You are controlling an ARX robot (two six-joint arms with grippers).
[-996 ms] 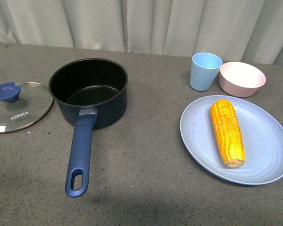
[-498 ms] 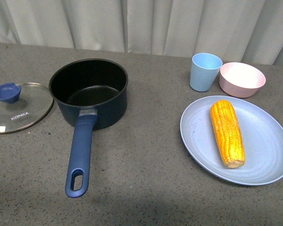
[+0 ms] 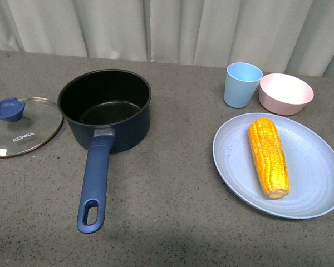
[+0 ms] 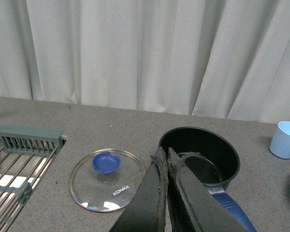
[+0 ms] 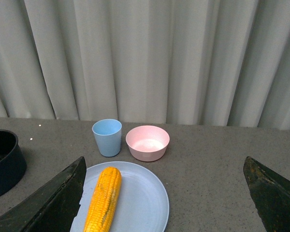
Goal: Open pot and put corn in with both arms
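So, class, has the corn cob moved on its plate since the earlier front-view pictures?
No. The corn cob lies at the same spot and angle on the blue plate, its far end equally near the light-blue cup.

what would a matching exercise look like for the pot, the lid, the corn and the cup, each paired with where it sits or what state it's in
Things
1. pot
2. glass lid
3. corn cob
4. light-blue cup

Places or states
A. lying on the blue plate
B. flat on the table, left of the pot in the front view
C. uncovered, nothing inside
D. upright beside the pink bowl

Pairs: 1-C, 2-B, 3-A, 4-D
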